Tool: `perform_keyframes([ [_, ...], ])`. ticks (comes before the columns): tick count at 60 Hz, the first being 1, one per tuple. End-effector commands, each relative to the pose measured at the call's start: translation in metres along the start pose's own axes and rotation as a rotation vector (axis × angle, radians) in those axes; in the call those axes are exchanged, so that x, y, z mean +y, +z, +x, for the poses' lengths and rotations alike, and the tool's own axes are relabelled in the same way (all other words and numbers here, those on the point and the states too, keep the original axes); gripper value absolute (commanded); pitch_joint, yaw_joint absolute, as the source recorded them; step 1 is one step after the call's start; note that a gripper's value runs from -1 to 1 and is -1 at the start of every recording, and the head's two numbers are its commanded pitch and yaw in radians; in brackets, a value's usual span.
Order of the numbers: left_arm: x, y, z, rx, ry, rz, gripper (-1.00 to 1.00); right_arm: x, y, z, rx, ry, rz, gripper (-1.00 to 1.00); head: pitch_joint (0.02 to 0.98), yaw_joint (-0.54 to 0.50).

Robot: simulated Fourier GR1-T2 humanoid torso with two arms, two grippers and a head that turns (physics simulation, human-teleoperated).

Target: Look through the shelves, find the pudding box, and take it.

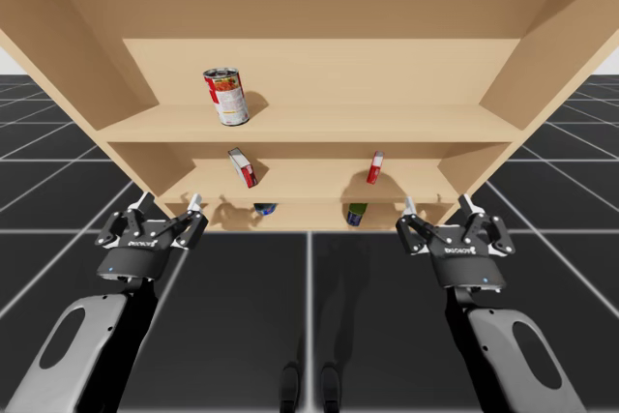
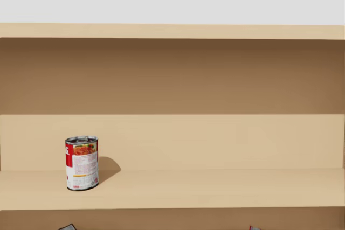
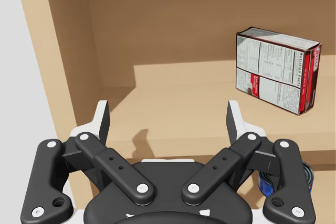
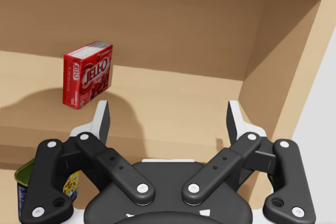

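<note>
Both jaws apart; red can (image 2: pixel 82 163) on upper shelf (image 2: pixel 215 187), white-red box (image 3: pixel 277 69) below

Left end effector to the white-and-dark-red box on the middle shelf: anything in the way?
Nothing visible. The left end effector is open at the shelf front; the white-and-dark-red box stands ahead and off to one side on the middle shelf. The blue can sits one shelf lower, out of the path.

Both arms come up from the bottom edge of the high view, leaning slightly inward. The left gripper (image 1: pixel 168 202) sits at lower left and the right gripper (image 1: pixel 437 205) at lower right, level with each other, each with fingers spread wide apart.
</note>
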Motion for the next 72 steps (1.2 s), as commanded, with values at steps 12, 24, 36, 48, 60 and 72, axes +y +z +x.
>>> perform_keyframes([
  [12,0.003,0.000,0.000,-0.001,0.003,0.012,-1.00,-0.002,-0.001,-0.002,0.028,0.007,-0.008,-1.00,0.166,-0.03],
  [24,0.003,0.000,0.001,0.001,0.003,0.014,-1.00,-0.003,-0.003,-0.003,0.029,0.022,0.000,-1.00,0.321,0.01],
  [36,0.005,-0.001,0.000,0.001,0.005,0.020,-1.00,-0.002,-0.003,-0.003,0.031,0.031,0.006,-1.00,0.481,0.14],
  [48,0.005,-0.002,0.000,0.002,0.004,0.015,-1.00,-0.001,-0.003,-0.003,0.038,0.037,0.016,-1.00,0.556,0.24],
  [60,0.000,-0.001,0.001,-0.006,0.021,-0.007,-1.00,0.001,-0.002,-0.004,0.042,0.039,0.021,-1.00,0.573,0.28],
  [72,-0.009,0.005,0.015,0.025,0.071,-0.076,-1.00,0.001,-0.002,-0.004,0.044,0.043,0.023,-1.00,0.579,0.27],
])
